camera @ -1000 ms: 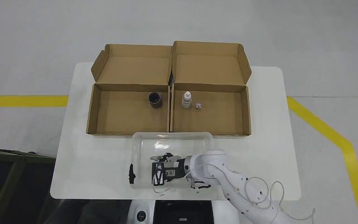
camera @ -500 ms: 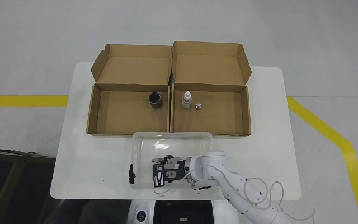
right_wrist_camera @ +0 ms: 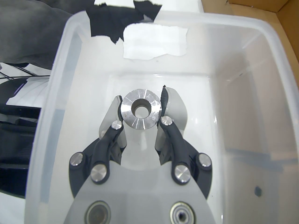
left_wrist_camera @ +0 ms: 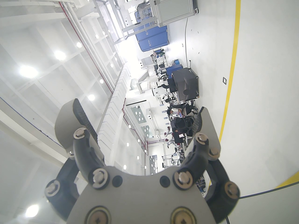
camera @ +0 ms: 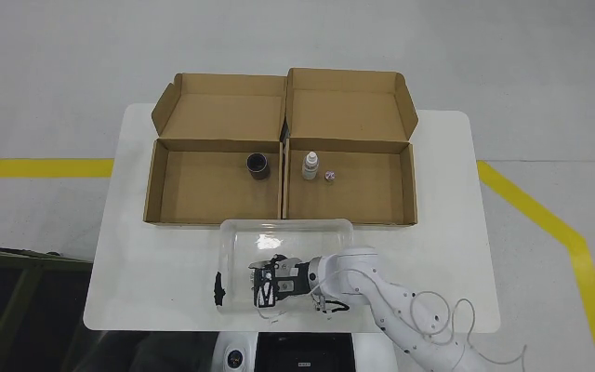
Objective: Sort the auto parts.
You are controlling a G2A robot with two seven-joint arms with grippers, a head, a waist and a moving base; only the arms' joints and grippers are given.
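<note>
A silver metal ring with a round centre hole sits low inside the clear plastic bin. My right gripper is shut on it, one pad against each side. From above, that gripper lies in the bin's near left part, and the ring is hidden under it. My left gripper points out level into the room, open, with nothing between its fingers. The left cardboard box holds a dark cylinder. The right box holds a white bottle-shaped part and a small round part.
Both boxes stand side by side behind the bin, lids folded back. Black tape and a white paper scrap stick to the bin's left wall. White tabletop lies bare to the right of the bin and at the left.
The right arm's wrist shifted only slightly; its gripper stays low in the bin around the ring.
</note>
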